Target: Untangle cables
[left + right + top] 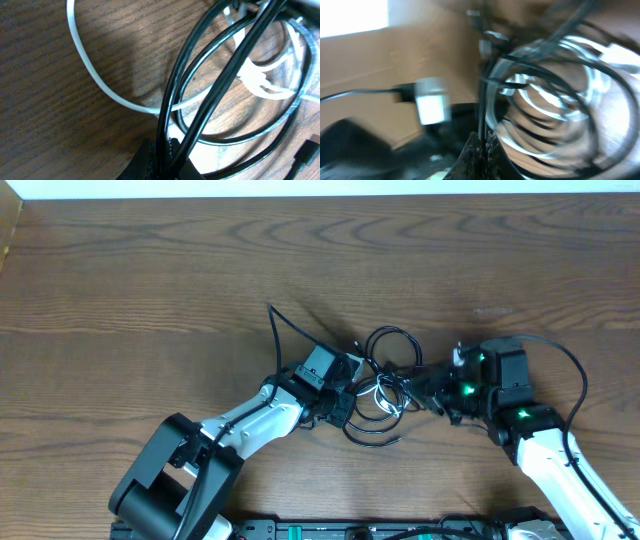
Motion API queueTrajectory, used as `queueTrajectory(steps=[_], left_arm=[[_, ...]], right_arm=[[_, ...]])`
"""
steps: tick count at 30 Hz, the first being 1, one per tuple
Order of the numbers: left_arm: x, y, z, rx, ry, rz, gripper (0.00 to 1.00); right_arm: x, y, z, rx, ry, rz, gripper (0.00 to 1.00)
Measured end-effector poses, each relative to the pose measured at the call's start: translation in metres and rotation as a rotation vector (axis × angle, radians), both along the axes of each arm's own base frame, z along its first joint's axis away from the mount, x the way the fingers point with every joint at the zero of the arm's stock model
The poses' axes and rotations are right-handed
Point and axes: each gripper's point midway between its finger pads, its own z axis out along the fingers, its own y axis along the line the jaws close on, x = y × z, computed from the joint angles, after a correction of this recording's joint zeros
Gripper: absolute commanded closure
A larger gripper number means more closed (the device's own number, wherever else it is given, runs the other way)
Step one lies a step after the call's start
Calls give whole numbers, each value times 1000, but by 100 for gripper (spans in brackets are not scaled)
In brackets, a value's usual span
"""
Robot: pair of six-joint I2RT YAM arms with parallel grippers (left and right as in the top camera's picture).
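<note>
Overhead view: left gripper and right gripper, 2 in all, each pinch black cables; 1 white cable.

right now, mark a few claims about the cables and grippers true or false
1. The left gripper is shut on black cables. True.
2. The white cable lies well apart from the black ones. False: it crosses under the black cables in the tangle.
3. The right gripper is open wide with nothing in it. False: it is shut on one of the black cables, though that view is blurred.
4. Both grippers are at the tangle, one on each side of it, on the table. True.
</note>
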Motion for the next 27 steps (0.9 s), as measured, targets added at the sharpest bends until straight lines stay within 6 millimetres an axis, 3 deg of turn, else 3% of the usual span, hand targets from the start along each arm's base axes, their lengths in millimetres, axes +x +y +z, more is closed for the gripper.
queueTrajectory(steps=[6, 11, 16, 21, 27], left_arm=[[1, 0, 0, 2, -3, 2, 92], [1, 1, 0, 2, -3, 2, 92], [1, 1, 0, 3, -2, 3, 92], [1, 1, 0, 2, -2, 2, 92], [1, 1, 0, 2, -3, 2, 92]], right_arm=[[15, 13, 53, 166, -230, 110, 99], [1, 14, 56, 225, -196, 180, 99], [-16, 17, 74, 299, -296, 327, 99], [-26, 2, 91, 357, -438, 428, 99], [-18, -21, 82, 329, -434, 349, 99]])
